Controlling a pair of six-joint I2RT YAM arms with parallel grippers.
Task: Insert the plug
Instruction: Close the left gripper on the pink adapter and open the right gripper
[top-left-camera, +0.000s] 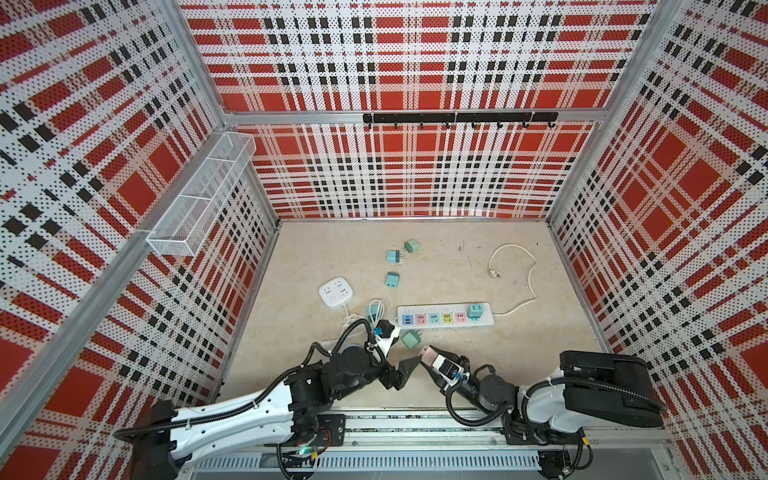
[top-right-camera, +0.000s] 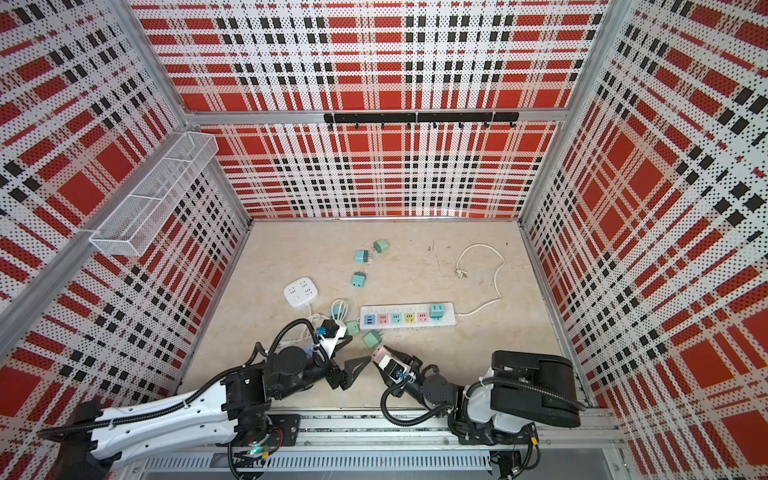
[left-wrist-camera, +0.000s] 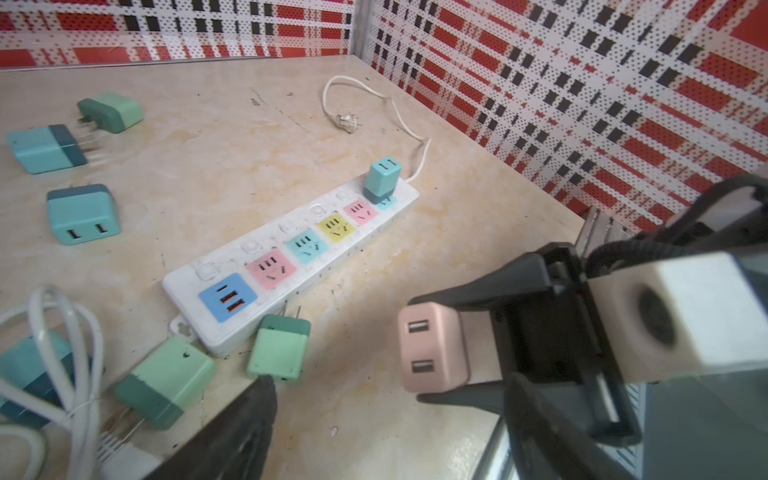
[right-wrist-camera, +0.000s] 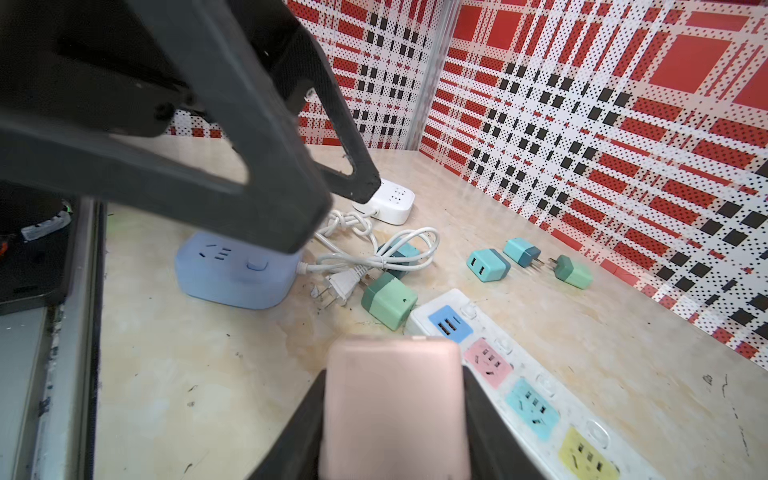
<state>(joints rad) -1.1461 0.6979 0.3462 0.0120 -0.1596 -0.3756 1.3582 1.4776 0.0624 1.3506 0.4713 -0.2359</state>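
My right gripper is shut on a pink plug, held just above the table in front of the white power strip. The strip has a row of coloured sockets, and a teal plug sits in its far right socket. My left gripper stands open with nothing between its fingers, facing the pink plug at close range. One left fingertip is beside a loose green plug.
Loose teal and green plugs lie behind the strip. A white cube socket and a blue one, with coiled cords, sit at the left. The strip's cord loops back right. A wire basket hangs on the left wall.
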